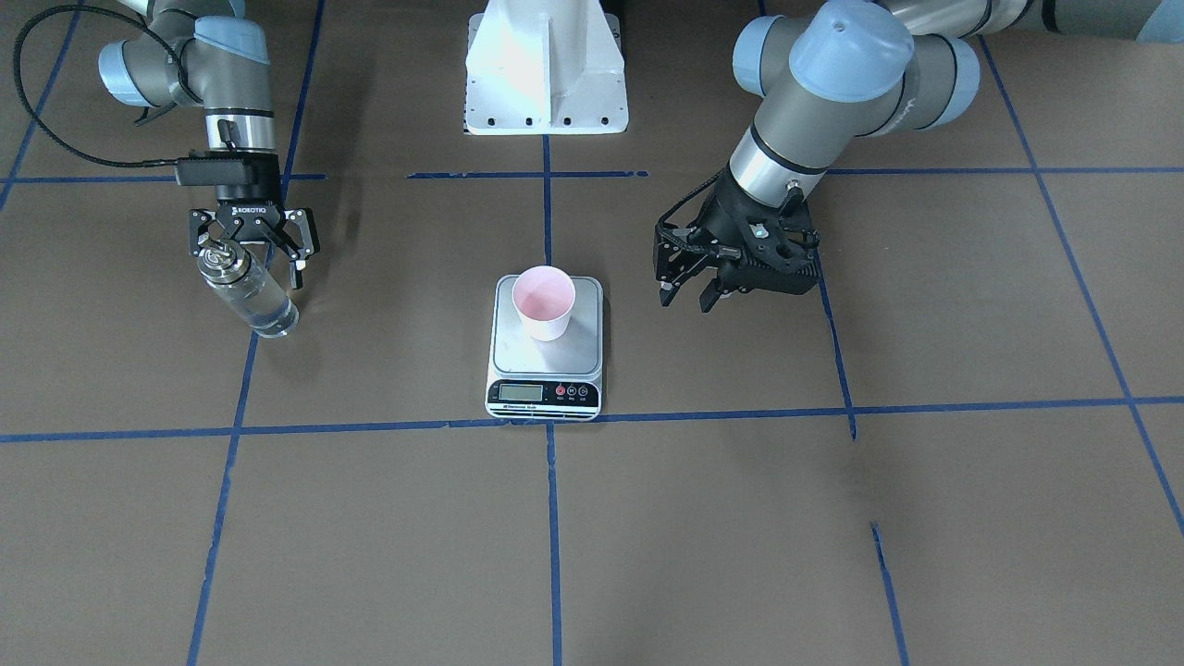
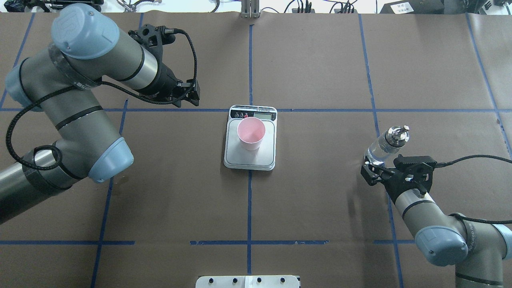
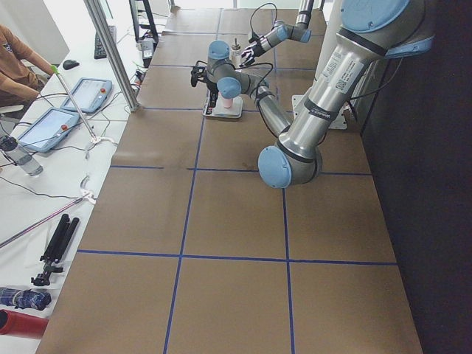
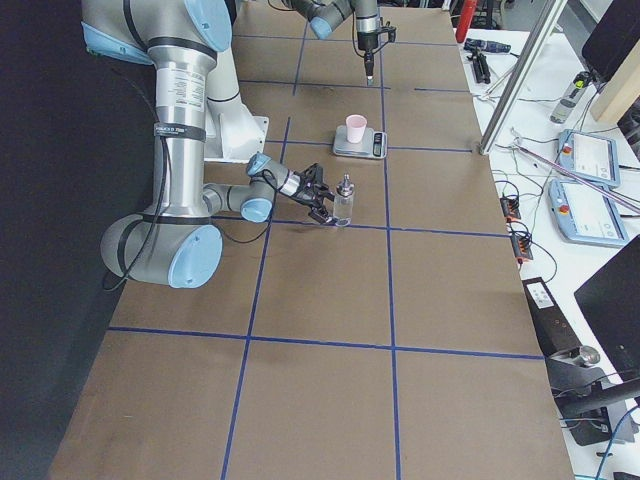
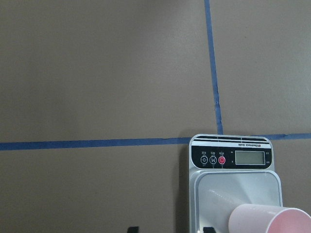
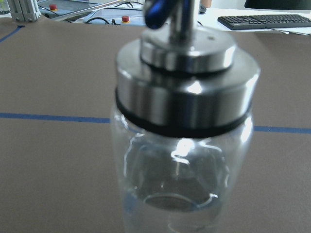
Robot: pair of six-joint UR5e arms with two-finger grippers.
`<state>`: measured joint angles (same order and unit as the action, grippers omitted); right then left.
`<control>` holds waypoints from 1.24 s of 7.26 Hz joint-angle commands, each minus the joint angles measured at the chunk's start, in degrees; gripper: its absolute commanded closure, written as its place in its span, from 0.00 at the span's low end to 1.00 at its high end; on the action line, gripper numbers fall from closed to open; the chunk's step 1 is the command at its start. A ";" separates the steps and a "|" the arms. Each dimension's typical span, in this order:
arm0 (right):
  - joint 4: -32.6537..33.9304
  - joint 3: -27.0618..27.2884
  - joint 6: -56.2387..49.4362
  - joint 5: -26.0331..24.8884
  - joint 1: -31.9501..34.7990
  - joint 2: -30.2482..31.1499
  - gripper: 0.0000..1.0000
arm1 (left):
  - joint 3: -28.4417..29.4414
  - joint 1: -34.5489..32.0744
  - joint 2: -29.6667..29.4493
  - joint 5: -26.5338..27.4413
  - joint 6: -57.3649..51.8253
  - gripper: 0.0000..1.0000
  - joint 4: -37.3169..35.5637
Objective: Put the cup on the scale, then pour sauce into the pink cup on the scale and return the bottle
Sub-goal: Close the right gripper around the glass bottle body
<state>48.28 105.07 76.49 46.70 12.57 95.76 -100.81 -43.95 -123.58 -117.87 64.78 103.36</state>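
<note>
Right gripper [image 1: 248,264]: jaws spread, wider than the bottle [image 1: 248,296]. No clamp visible. The bottle stands upright right at the fingertips. Can't tell whether it sits between them or just ahead. In the right wrist view the bottle fills the frame: silver pour-spout cap on top, glass body below. The sauce [image 6: 165,218] is clear and sits low in the glass.

The bottle is toward the table's [image 2: 320,200] end on the robot's right, roughly midway between the robot's edge and the operators' edge, just beside a blue tape line [image 2: 370,80].

Left gripper [image 1: 686,301]: jaws apart, nothing between them. It's tilted, off the surface, on the robot's left of the scale [image 1: 518,350] and clear of it. In the left wrist view both fingertips [image 5: 209,229] show at the bottom edge with a gap between them.

The scale lies flat in the middle of the table, well apart from both ends, display strip toward the operators' edge. The cup [image 1: 544,302] stands upright on the steel platform, open end up, pink inside visible. It's narrower than the platform, with bare steel showing around it. Can't read the display.
</note>
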 commanded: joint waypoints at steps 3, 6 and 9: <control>-0.29 -0.57 0.06 -3.62 0.09 -1.01 0.01 | -0.09 -0.09 0.00 0.10 -0.09 0.46 0.00; -0.38 -1.09 0.33 -6.17 0.09 -1.10 0.01 | -0.18 -0.17 0.00 0.18 -0.09 0.46 -0.18; -5.53 -3.45 0.15 -7.05 0.18 -1.10 0.01 | -0.35 -0.35 0.27 0.18 -0.09 0.46 -0.36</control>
<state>45.86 103.18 76.73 40.01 12.71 94.66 -101.09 -44.25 -123.53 -117.69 64.69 103.05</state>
